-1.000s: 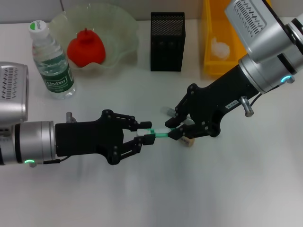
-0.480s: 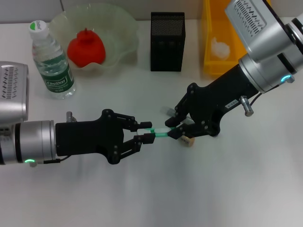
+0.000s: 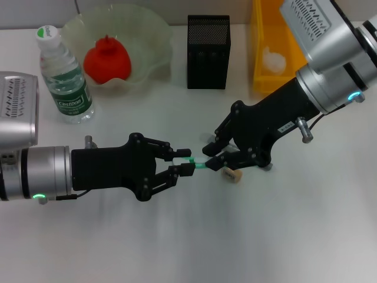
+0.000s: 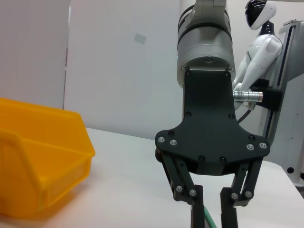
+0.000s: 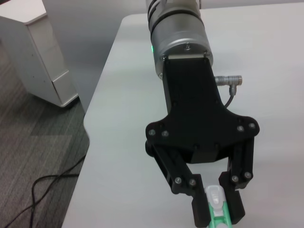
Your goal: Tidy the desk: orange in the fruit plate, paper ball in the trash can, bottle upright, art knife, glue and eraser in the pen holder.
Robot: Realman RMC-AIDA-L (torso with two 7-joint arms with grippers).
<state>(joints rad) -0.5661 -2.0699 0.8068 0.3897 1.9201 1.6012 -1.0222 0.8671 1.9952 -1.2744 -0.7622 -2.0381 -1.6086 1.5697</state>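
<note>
The mint-green art knife (image 3: 199, 165) hangs level just above the table between both grippers. My left gripper (image 3: 185, 164) is shut on its white-tipped end, which the right wrist view shows pinched between the pads (image 5: 216, 204). My right gripper (image 3: 211, 157) is at the other end, fingers apart around the blade (image 4: 207, 219). The tan eraser (image 3: 232, 175) lies on the table just under the right gripper. The orange (image 3: 107, 59) sits in the fruit plate (image 3: 153, 29). The bottle (image 3: 66, 79) stands upright. The paper ball (image 3: 274, 59) lies in the yellow trash can (image 3: 259, 65). The glue is hidden.
The black mesh pen holder (image 3: 208, 52) stands at the back centre, between the fruit plate and the trash can. The front half of the white table (image 3: 235, 236) is bare.
My right gripper's fingers have spread slightly around the knife and the arm has shifted a little to the left. My left gripper still holds the knife in the same place.
</note>
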